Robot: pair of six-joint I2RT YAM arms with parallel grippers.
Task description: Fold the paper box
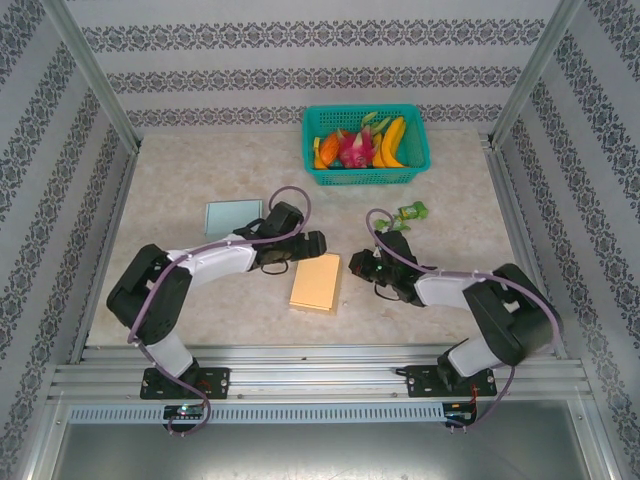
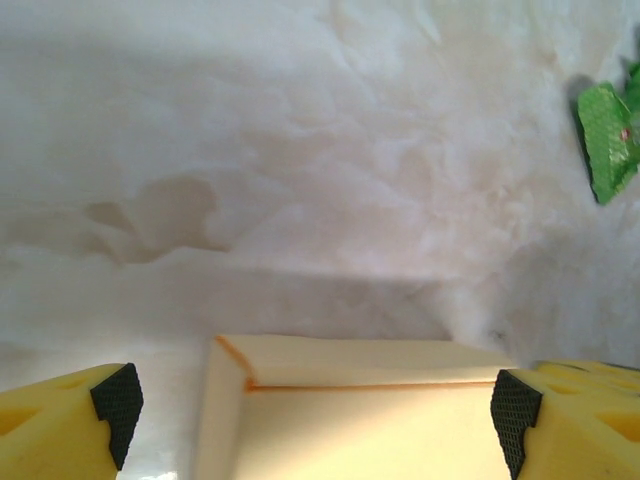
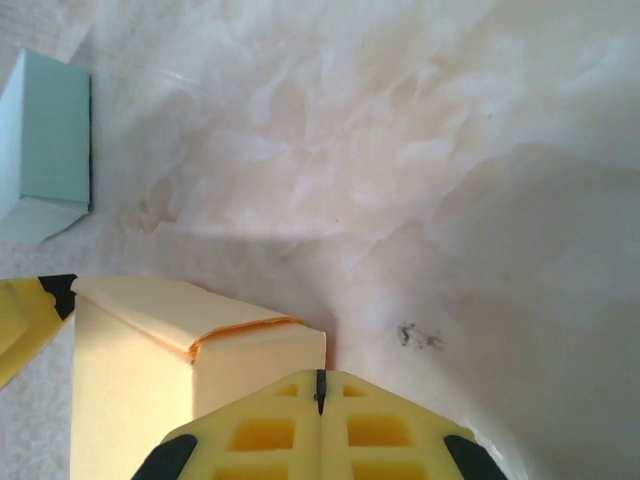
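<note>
Left wrist view: your left gripper (image 2: pixel 315 425) stands wide, with one black pad (image 2: pixel 118 402) low on each side and the near end of the paper box (image 2: pixel 360 365) between them. The left pad is clear of the box. At the right pad, contact cannot be confirmed.

In the right wrist view, your right gripper (image 3: pixel 320 388) is fully closed and holds nothing. Its tip sits just beside the box's corner, and you cannot tell whether it touches.

The top external view shows the box as a tan slab lying flat on the table (image 1: pixel 200 300), between the two grippers and slightly nearer the arm bases.

A pale blue box (image 1: pixel 233 217) lies beyond the left arm, a green packet (image 1: pixel 410 212) beyond the right. A green basket (image 1: pixel 365 177) of fruit (image 1: pixel 355 148) stands at the far edge.
</note>
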